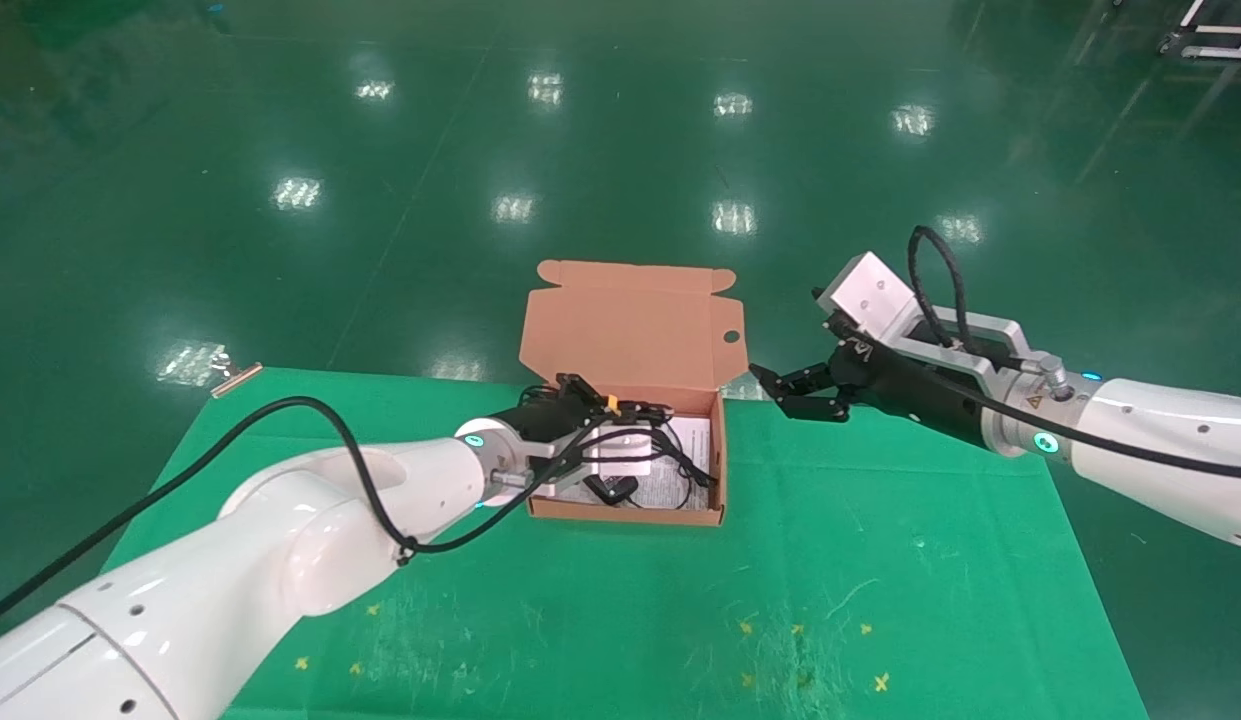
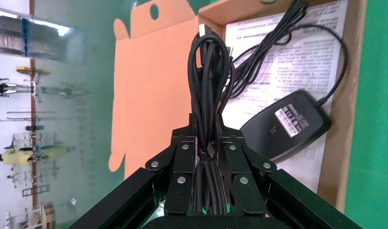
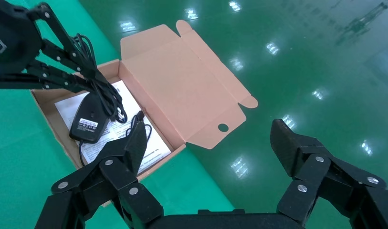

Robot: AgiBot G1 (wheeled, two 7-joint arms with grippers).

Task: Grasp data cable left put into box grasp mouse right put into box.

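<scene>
The left tool (image 2: 208,143) is reaching in over the box (image 1: 722,450), its fingers (image 2: 182,160) clamped together on the data cable (image 2: 208,71), which is standing up between them as a tight looped bundle. In the head view this tool is hanging above the far-left part of the open box, and the bundle seems to be held just over the contents rather than resting on them, though that view is too crowded to be sure.

The mouse (image 2: 286,125) is lying inside the box, label side up, on the white leaflet (image 2: 297,52), with its own thin cord (image 2: 342,57) looping across the paper toward the far wall. The hinged lid (image 1: 630,320) is standing open behind the box, its round hole showing near the right edge.

The right tool (image 1: 795,392) is hovering just beside the box's far right corner, above the green table (image 1: 880,580), with its fingers (image 3: 297,148) spread wide apart and gripping nothing.
</scene>
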